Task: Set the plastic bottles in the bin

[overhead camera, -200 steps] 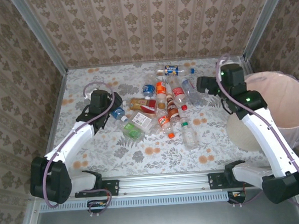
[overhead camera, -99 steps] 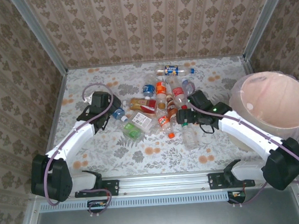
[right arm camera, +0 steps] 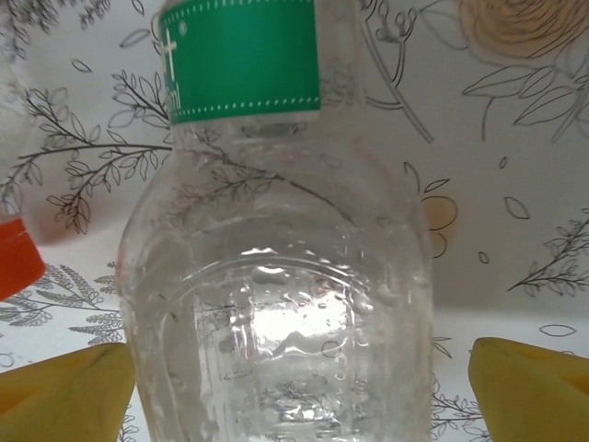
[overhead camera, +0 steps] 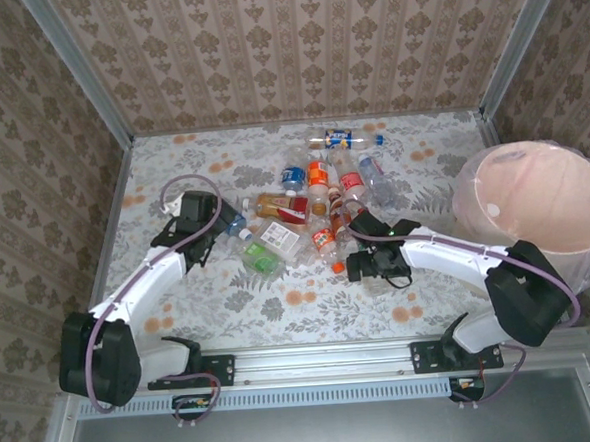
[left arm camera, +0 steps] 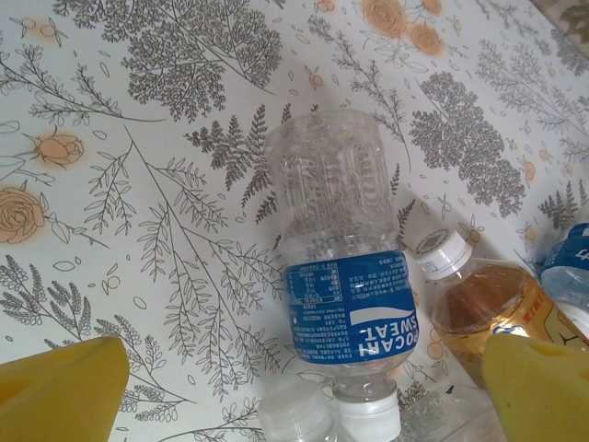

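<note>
Over at 3 o'clock on the bench [overhead camera: 280, 304], hard by its right edge, stands the bin [overhead camera: 545, 206], mouth up and lined in pale pink. The plastic bottles [overhead camera: 314, 205] lie well apart from it, in a loose heap at the centre. One stray bottle [overhead camera: 342, 136] lies on its side toward 12 o'clock, near the papered far wall [overhead camera: 295, 51].

The left fingers [overhead camera: 217, 228] sit at 9 o'clock of the heap, spread wide and holding nothing. In the left wrist view, the yellow pads [left arm camera: 60, 391] stand far out to either side of a blue-labelled bottle [left arm camera: 345, 304]. It lies flat on the fern-printed cloth with its white cap toward the camera, and neither pad touches it. An amber-filled bottle [left arm camera: 479, 308] with a white cap crowds it at 3 o'clock, just beside the right-hand pad. Some other clear plastic lies against its cap end, and what that belongs to I cannot tell.

The right fingers [overhead camera: 370, 261] are down at 5 o'clock of the heap, straddling a green-labelled bottle [right arm camera: 267, 276]. It lies lengthwise between them, with bare cloth showing on both sides, so they are released rather than clenched. An orange cap [right arm camera: 17, 258] pokes in at 9 o'clock in the right wrist view, near the bottle but apart from it. The right arm's own white forearm [overhead camera: 447, 257] stretches across the bench between this bottle and the bin.
</note>
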